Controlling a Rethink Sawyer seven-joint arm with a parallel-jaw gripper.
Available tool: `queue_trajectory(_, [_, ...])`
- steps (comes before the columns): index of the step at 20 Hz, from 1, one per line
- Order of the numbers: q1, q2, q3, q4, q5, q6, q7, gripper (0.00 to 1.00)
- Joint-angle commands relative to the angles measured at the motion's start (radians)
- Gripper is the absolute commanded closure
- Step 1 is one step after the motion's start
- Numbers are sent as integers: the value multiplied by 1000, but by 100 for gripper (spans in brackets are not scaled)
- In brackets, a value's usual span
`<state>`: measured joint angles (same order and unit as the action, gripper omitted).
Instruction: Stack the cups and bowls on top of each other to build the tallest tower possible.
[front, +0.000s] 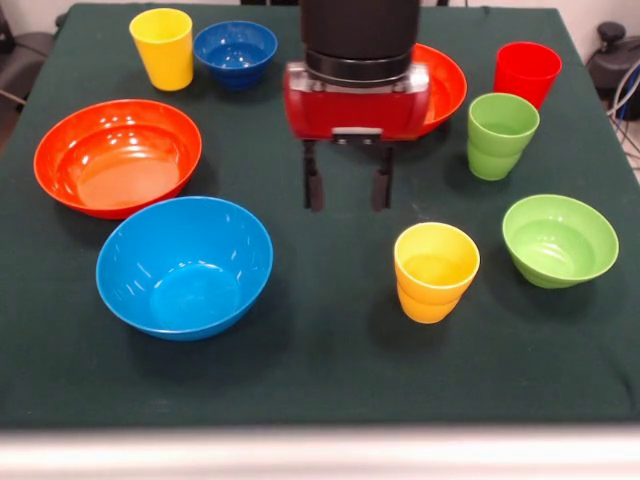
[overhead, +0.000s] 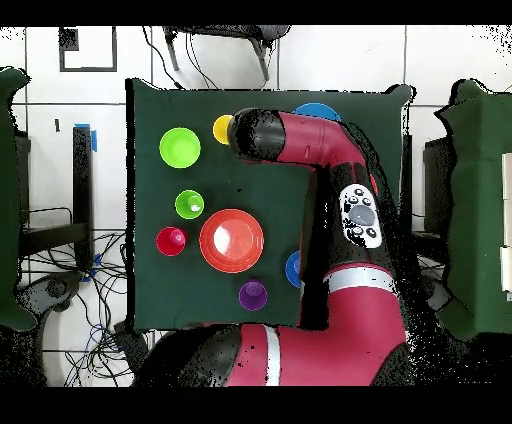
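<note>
My gripper hangs open and empty over mid table, between the large light-blue bowl and the yellow-orange cup. One orange-red bowl lies at the left, the other sits partly behind the gripper body. The yellow cup and small dark-blue bowl stand at the back left. The red cup, lime cup and lime bowl are at the right. The purple cup shows only in the overhead view. No tower stands; every piece sits apart, upright.
Everything rests on a dark green tablecloth. In the overhead view the red arm covers the table's right side and hides the gripper, the yellow cup and one orange-red bowl. Cables lie on the floor at the left.
</note>
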<state>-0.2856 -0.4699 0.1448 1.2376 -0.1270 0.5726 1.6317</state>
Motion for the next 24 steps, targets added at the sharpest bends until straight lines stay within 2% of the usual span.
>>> queue_trajectory(1, [41,-5,14,1,5,104,100,0])
queue_trajectory(6, [59,2,-10,-3,39,94,153,0])
queue_trajectory(11, [68,40,-28,-14,65,58,180,0])
queue_trajectory(24, [99,93,-58,-21,104,-22,213,0])
